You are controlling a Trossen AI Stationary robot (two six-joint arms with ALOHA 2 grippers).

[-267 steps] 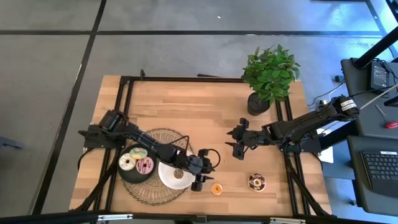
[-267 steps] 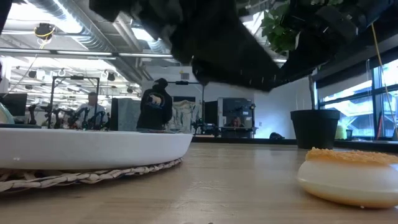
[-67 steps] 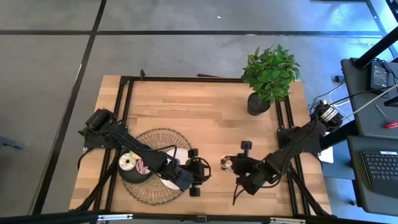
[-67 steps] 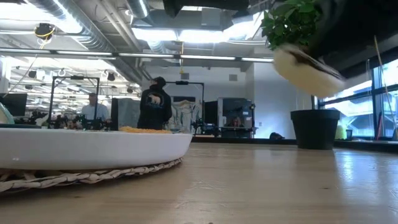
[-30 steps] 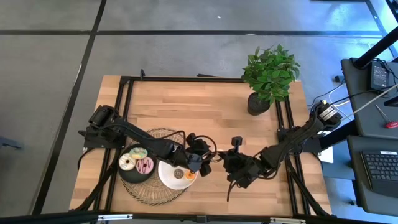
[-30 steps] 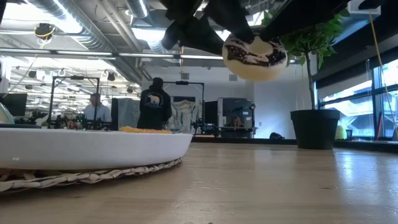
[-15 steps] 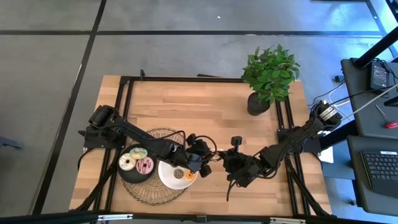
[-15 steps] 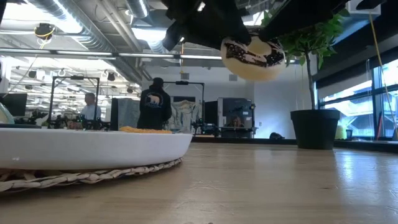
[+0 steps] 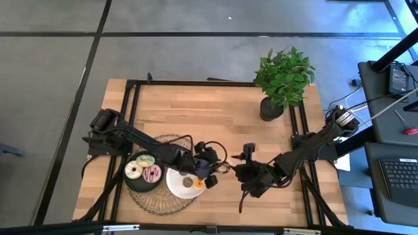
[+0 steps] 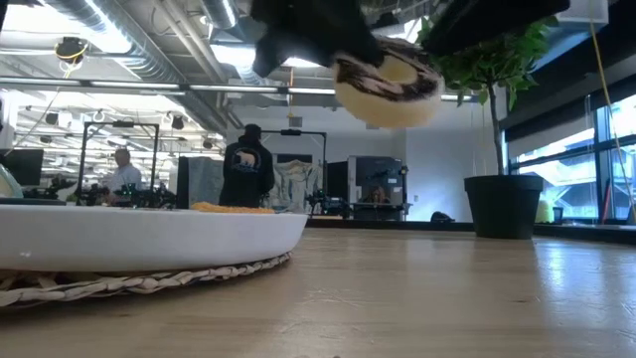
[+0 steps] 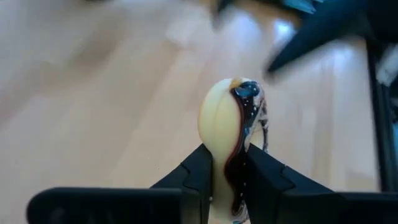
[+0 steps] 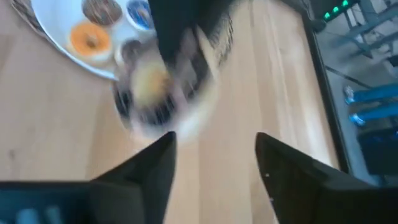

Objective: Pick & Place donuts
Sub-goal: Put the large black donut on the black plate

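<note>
Left gripper [image 9: 221, 170] clamped on a dark sprinkled donut [image 11: 235, 144], held edge-on between both fingers [image 11: 198, 173] in the left wrist view, cream underside to one side, dark icing to the other. In the low view, same donut [image 10: 387, 82] carried high above the table [image 10: 417, 298], tilted, clear of the wood. From above, gripper just off the 3 o'clock edge of the white plate [image 9: 175, 187], over bare table; donut itself hard to make out there, probably hidden among the dark fingers.

Right gripper [image 9: 244, 158] close by at the left gripper's 3 o'clock, fingers [image 12: 149, 168] spread wide and holding nothing, blurred donut seen beyond them in the right wrist view.

On the white plate: a brown donut [image 9: 187, 182] and an orange donut [image 9: 199, 184] at its 3 o'clock rim. On the black plate [image 9: 134, 181] at the white plate's 9 o'clock: a white donut [image 9: 133, 171], a pink donut [image 9: 151, 173] and a pale green donut [image 9: 145, 160]. Both plates on a woven mat [image 9: 157, 202].

Potted plant [image 9: 283, 78] at the table's 1 o'clock corner, well apart.
</note>
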